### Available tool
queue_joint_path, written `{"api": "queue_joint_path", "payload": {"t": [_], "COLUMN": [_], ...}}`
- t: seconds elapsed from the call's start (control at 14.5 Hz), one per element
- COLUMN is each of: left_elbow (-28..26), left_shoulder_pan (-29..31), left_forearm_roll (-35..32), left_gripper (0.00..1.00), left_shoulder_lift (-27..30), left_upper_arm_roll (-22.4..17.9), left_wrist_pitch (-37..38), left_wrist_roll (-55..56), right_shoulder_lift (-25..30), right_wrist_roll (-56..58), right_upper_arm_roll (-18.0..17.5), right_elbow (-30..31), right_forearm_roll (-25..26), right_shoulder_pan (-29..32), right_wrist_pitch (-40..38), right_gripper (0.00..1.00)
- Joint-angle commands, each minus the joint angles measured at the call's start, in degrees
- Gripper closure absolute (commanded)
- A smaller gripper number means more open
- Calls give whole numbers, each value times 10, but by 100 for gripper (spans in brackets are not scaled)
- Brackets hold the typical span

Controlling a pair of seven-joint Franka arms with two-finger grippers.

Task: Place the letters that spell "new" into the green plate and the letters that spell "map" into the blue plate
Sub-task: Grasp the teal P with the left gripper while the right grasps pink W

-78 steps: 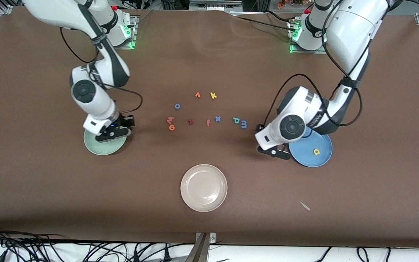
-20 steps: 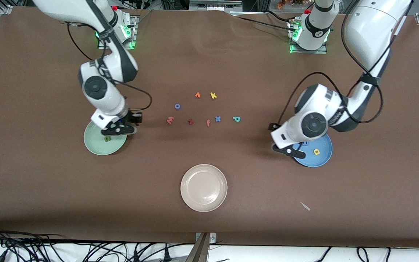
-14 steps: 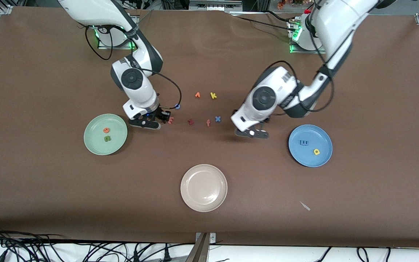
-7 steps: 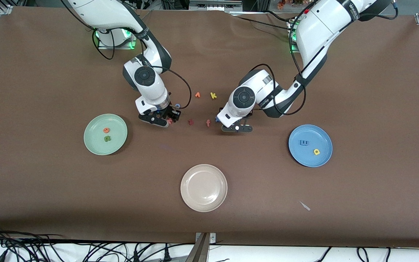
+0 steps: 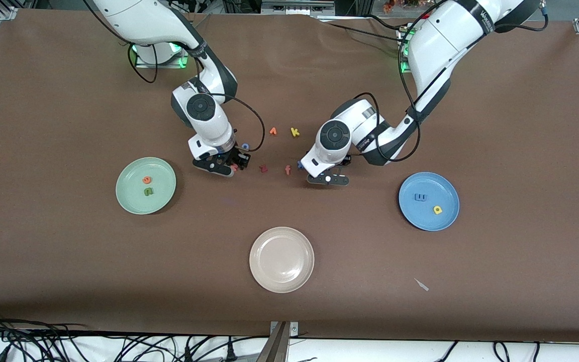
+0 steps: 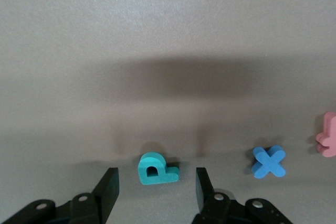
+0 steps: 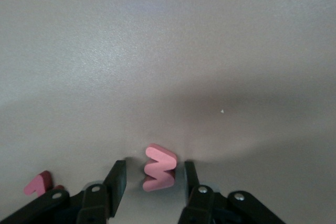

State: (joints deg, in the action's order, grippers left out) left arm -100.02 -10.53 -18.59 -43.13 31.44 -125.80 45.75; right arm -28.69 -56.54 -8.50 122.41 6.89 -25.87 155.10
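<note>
Left gripper (image 6: 155, 190) fingers apart straddling the teal p (image 6: 156, 169) on the table; right gripper (image 7: 152, 182) likewise around the salmon w (image 7: 159, 168). Neither pinched; off-centre closing could flick either letter away, p toward the blue x (image 6: 269, 161)

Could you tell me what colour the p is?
Teal; the p shows best in the left wrist view.

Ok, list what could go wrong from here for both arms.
1. The left gripper straddles the teal p with gaps on both sides, jaws not yet touching it; the small foam piece may twist or slip as they close.
2. The blue x lies close beside the p, so a sideways drift could knock it.
3. The right gripper brackets the pink w, which sits tilted between the jaws; a grip on its slanted edges could pop it out before the green plate.
</note>
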Motion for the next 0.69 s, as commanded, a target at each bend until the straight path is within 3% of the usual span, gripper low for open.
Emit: {"api": "queue_joint_path", "payload": {"t": [0.0, 0.14, 0.35, 0.41, 0.62], "left_elbow": [0, -4, -4, -4, -3], "left_shoulder_pan": [0, 0, -1, -1, 0], "left_forearm_roll": [-22, -23, -24, -28, -37], "left_gripper": [33, 37, 46, 55, 64], "left_shoulder_lift": [-5, -5, -9, -10, -12], "left_upper_arm_roll": [1, 1, 1, 1, 2], "left_wrist_pitch": [-1, -1, -1, -1, -1], "left_wrist_roll": [11, 11, 9, 8, 8], "right_shoulder_lift": [-7, -7, -7, -7, 12], "right_wrist_roll": [-9, -9, -5, -5, 13], "right_upper_arm_roll": [4, 5, 5, 5, 9], "right_elbow": [-2, -2, -2, -1, -1], "right_forearm_roll": [15, 15, 16, 16, 19], "right_shoulder_pan": [-5, -5, -5, -5, -5], "right_wrist_pitch": [13, 13, 13, 13, 6], "right_gripper": [50, 60, 85, 87, 87]}}
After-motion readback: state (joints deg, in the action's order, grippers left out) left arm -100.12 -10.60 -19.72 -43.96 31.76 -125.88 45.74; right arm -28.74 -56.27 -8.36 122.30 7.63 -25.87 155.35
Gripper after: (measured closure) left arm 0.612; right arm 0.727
